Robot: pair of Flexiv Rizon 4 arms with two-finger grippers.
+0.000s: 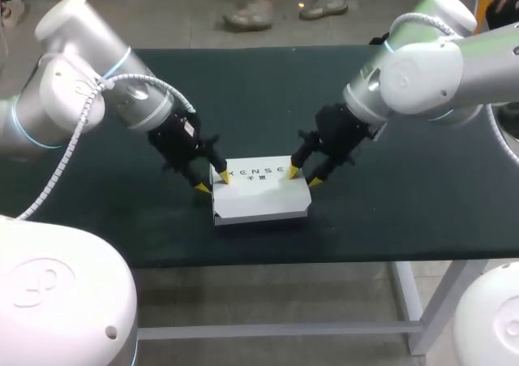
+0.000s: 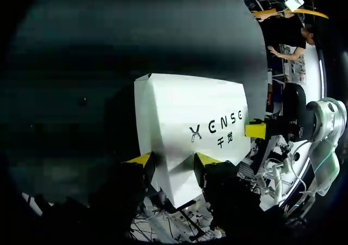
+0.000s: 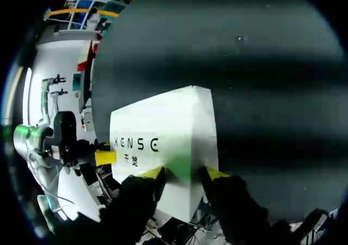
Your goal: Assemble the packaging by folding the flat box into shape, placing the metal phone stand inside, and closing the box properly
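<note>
Left gripper (image 1: 212,182) and right gripper (image 1: 303,177) sit at opposite ends of white box (image 1: 261,194), fingers part-spread, one tip of each on top, the other down beside the box's end, gripping nothing. Likely pressing it closed, evenly from both ends.

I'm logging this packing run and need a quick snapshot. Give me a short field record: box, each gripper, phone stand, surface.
box: white box, folded into shape, lying flat, printed face up
left: left gripper at the box's left end
right: right gripper at the box's right end
phone stand: not visible in any view
surface: dark table
</note>
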